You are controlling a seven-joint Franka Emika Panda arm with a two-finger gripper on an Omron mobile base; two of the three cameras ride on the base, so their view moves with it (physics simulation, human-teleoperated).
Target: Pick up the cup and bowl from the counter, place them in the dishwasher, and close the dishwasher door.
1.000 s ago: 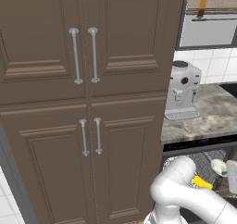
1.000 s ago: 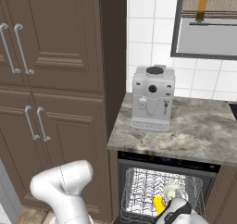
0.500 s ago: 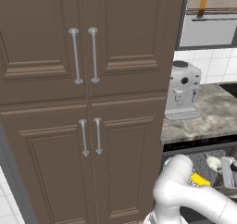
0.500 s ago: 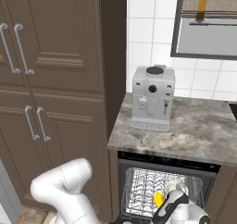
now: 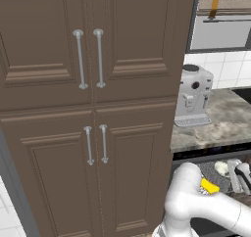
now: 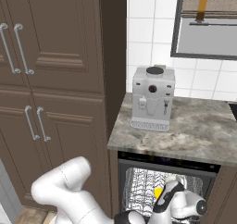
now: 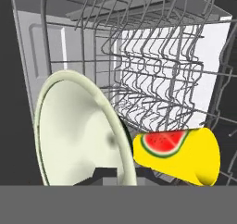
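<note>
My gripper (image 7: 125,174) reaches into the open dishwasher (image 6: 166,165), shut on the rim of the pale cream bowl (image 7: 78,130), which stands on edge at the left of the hand view. The yellow cup (image 7: 180,156), printed with a watermelon slice, lies on its side in the wire rack (image 7: 157,79) just right of the bowl. From the base, the bowl (image 5: 221,168) and the cup (image 5: 210,186) show in the rack below the counter (image 5: 220,123), beside my gripper (image 5: 234,175). The cup (image 6: 158,192) also peeks out behind my hand. The dishwasher door is out of view.
A silver-grey coffee machine (image 6: 152,98) stands on the counter (image 6: 194,130) above the dishwasher. Tall brown cabinets (image 5: 88,108) with silver bar handles fill the left side. A window (image 6: 208,28) sits above the tiled wall. My white arm (image 5: 196,206) crosses low in front of the rack.
My hand has shifted a little within the rack, carrying the bowl with it. The cup has shifted a little deeper into the dishwasher.
</note>
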